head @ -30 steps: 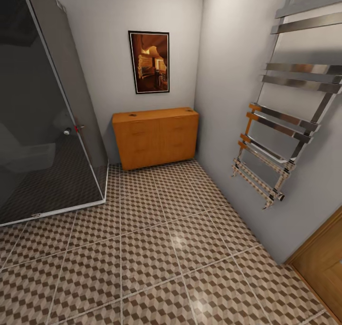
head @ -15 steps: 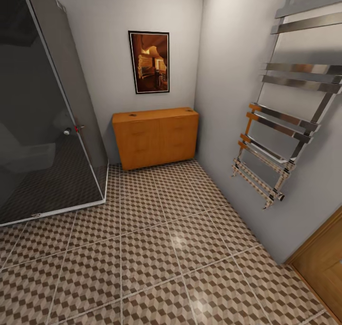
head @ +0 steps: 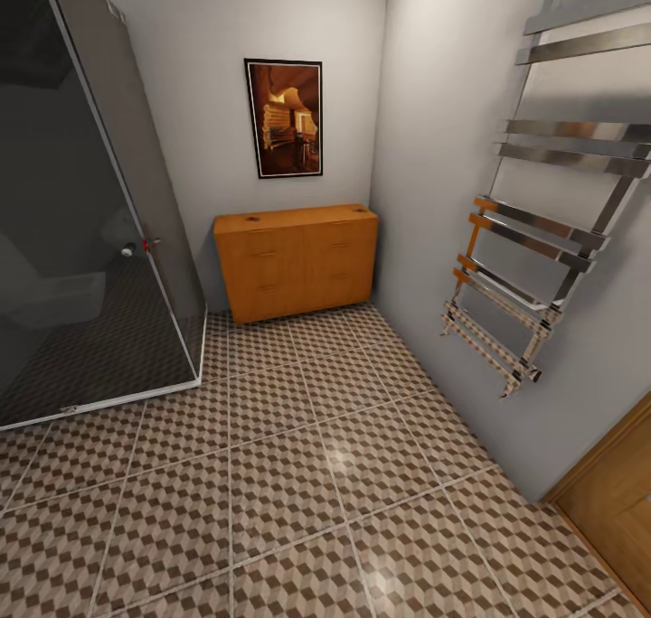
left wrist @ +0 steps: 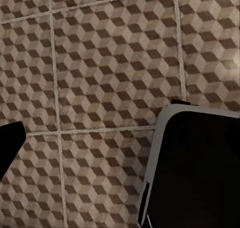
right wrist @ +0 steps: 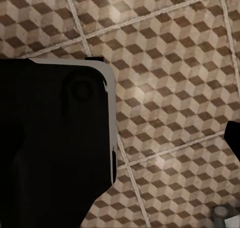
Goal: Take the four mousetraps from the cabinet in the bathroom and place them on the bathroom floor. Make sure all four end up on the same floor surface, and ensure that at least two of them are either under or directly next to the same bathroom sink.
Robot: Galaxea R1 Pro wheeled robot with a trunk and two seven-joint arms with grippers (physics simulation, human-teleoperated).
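Observation:
The orange-wood cabinet (head: pixel 298 261) stands against the far wall in the corner, all its drawer fronts shut. Two tiny dark specks (head: pixel 252 218) (head: pixel 362 210) lie on its top, too small to tell whether they are mousetraps. The cube-patterned bathroom floor (head: pixel 271 473) stretches from me to the cabinet. The sink is out of view. Each wrist view looks down on floor tiles (left wrist: pixel 100 63) (right wrist: pixel 165 88), with a dark tip at the frame edge (left wrist: pixel 10 143) (right wrist: pixel 234 138) that may be a finger; nothing is held in sight.
A dark glass shower enclosure (head: pixel 81 238) fills the left side. A chrome towel rail (head: pixel 533 266) juts from the right wall, and a wooden door (head: pixel 615 500) is at the near right. A painting (head: pixel 284 117) hangs above the cabinet. My black body shows in the wrist views (left wrist: pixel 200 173) (right wrist: pixel 50 138).

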